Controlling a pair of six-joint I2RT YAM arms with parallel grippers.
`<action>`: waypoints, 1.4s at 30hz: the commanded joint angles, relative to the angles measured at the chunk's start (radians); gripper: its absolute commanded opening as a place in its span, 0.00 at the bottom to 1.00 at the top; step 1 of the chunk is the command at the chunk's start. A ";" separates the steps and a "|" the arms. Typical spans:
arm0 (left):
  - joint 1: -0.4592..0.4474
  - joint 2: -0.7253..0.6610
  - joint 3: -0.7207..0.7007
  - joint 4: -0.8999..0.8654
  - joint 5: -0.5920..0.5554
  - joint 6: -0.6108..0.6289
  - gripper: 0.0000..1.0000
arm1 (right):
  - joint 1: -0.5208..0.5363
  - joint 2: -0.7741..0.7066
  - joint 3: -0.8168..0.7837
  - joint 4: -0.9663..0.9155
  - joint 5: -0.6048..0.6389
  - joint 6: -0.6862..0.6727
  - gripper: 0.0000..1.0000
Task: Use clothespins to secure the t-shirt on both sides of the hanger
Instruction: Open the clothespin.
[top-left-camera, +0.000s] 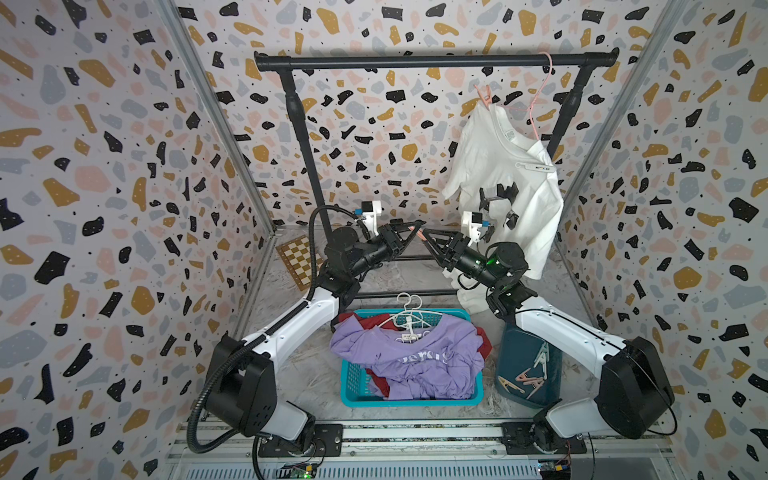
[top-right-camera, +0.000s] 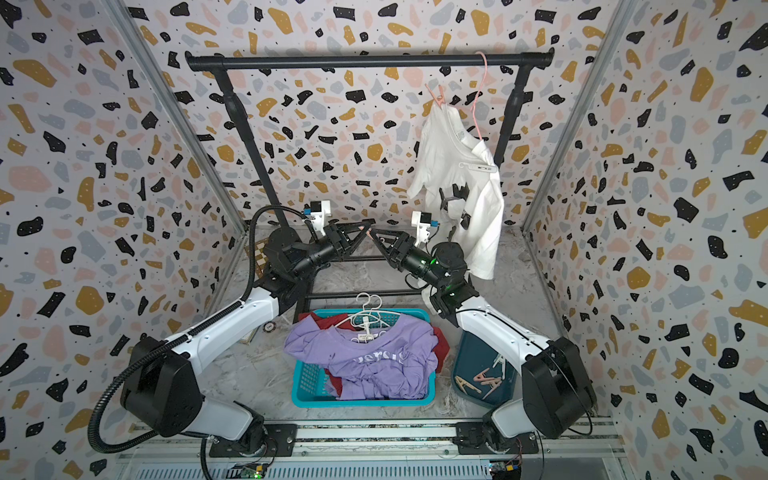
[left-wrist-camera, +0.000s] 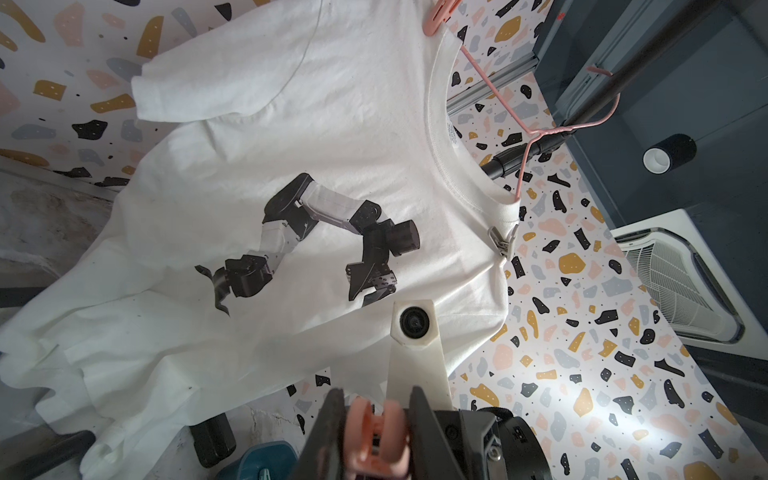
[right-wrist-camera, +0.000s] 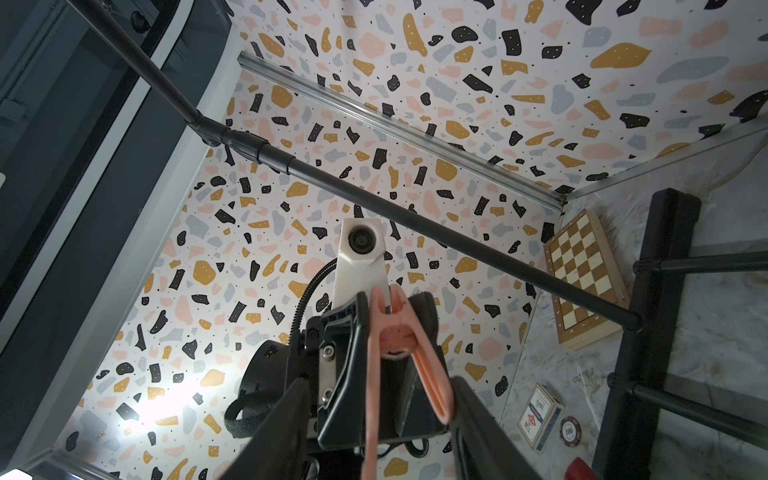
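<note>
Bright even light, soft shadows, glare patch on wall (right-wrist-camera: 166, 399), wide-angle bending at edges, wrist-view foreground blurred

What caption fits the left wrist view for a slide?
Left end effector grips a peach plastic clothespin before the hung white t-shirt.

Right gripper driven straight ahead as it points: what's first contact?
The peach clothespin held by the left gripper; it stands between the right gripper's open jaws, so contact looks near-immediate, depth unclear.

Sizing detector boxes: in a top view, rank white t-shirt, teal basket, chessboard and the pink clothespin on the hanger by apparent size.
1. white t-shirt and teal basket: similar area, and the basket is nearer the camera, so unranked.
2. chessboard, partly hidden.
3. pink clothespin.
</note>
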 joint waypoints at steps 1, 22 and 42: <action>-0.005 0.014 -0.010 0.089 0.017 -0.024 0.10 | 0.006 -0.005 0.048 0.057 0.003 0.002 0.54; -0.010 0.014 -0.032 0.100 0.024 -0.046 0.09 | 0.005 0.012 0.083 0.035 0.020 -0.038 0.40; -0.011 0.002 -0.041 0.064 0.042 -0.010 0.65 | -0.007 -0.023 0.123 -0.169 0.043 -0.184 0.18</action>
